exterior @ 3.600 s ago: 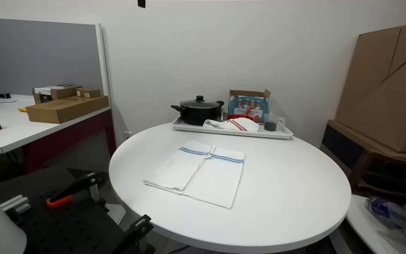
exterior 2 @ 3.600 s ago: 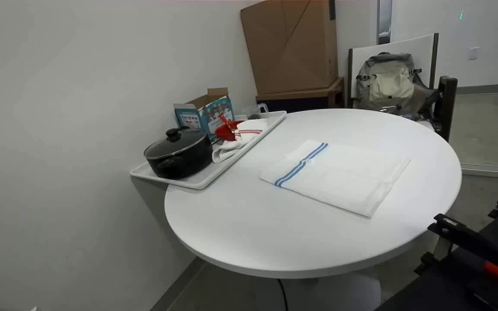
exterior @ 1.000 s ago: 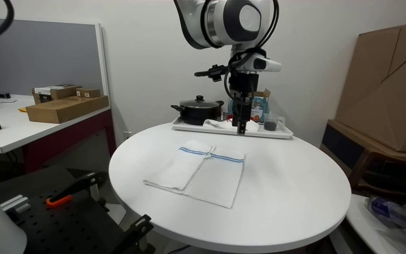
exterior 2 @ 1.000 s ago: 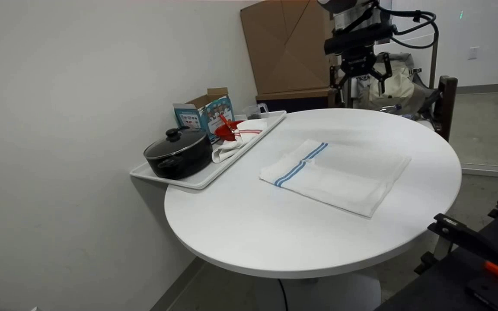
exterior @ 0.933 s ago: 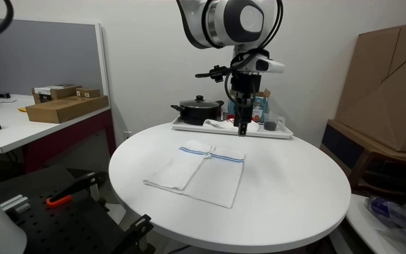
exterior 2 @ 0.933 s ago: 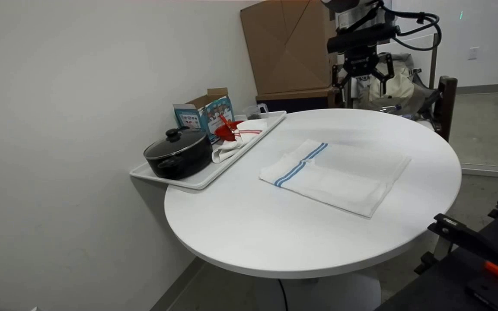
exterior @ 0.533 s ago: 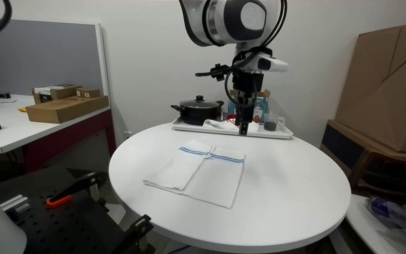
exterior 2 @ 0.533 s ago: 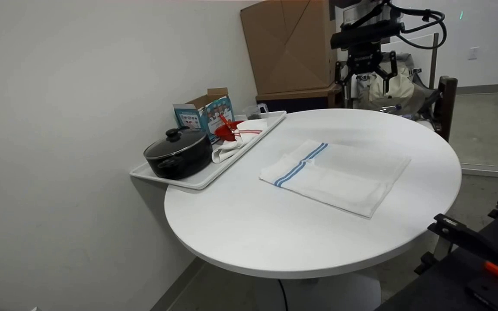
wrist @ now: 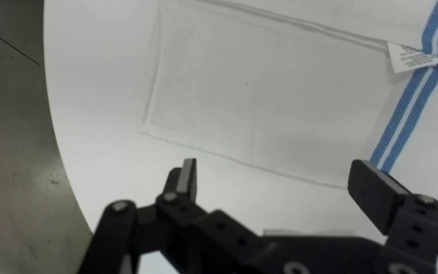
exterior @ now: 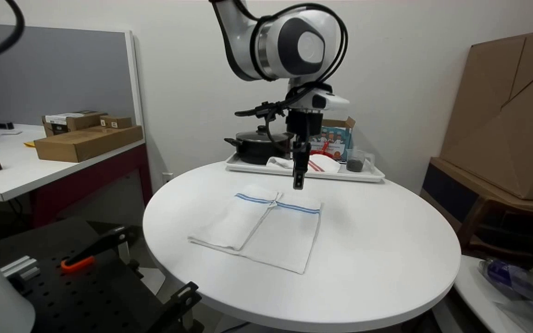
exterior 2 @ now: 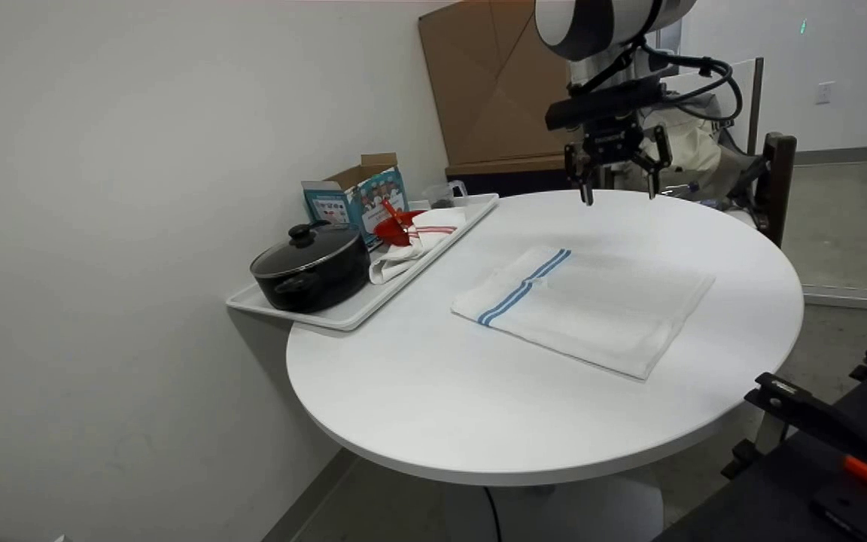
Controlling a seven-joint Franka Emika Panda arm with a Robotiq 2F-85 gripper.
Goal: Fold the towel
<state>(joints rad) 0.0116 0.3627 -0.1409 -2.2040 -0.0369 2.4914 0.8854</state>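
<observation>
White round table (exterior: 387,249) held a folded towel (exterior: 257,229) under a spread gripper (exterior 2: 621,197)

From where I watched, the upper edge of both exterior views cut off the arm (exterior: 310,47). Its gripper, fingers wide apart, hung in the air over the table, clear of the towel. In an exterior view, where it stood edge-on, a single finger showed, and the gripper with its cables covered parts of the pot (exterior: 255,150), the red-striped cloth (exterior: 326,163) and the blue box (exterior: 336,138).

The towel lay flat left of the table's middle in that frame, one flap folded over the rest, blue stripes across its far end. In the wrist view the frame's top cut that flap short, a finger covered the hem beside the stripes, and the print on the towel's label (wrist: 413,59) was too small to read.

Down the left of that view curved the table's rim, a white strip between it and the towel. Broad tabletop stretched right of the towel in an exterior view, with the tray (exterior: 350,177) along the back. In an exterior view, at middle left, a tray corner jutted past the rim.
</observation>
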